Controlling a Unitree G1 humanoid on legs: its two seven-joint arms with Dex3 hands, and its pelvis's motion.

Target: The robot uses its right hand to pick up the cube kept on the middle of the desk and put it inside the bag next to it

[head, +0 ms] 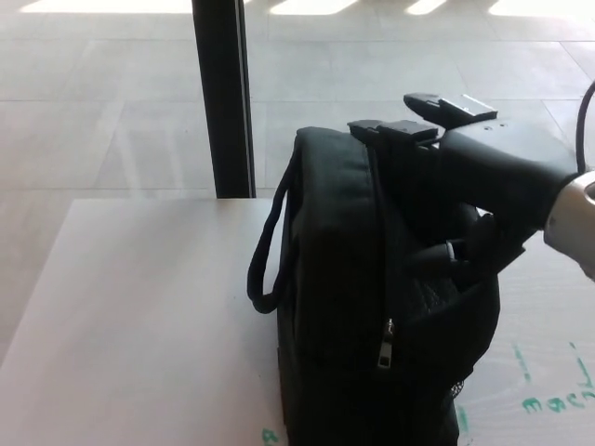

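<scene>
Fingers of the right hand (465,177) reached down into the bag (372,316); grip open, cube hidden, probably below them inside.

The black bag (372,316) runs off the bottom edge, so its base and where it meets the desk (139,316) stay unseen. Its opening is blocked by the right hand (465,186), which lies across the top of the bag; nothing of the interior shows, and the cube cannot be seen at all. The hand's fingers are apart. The forearm leaves at the right edge beside the bag. Green marks (558,401) on the desk right of the bag are cut off and unreadable. The dark post (221,93) behind the bag is cut by the top edge
</scene>
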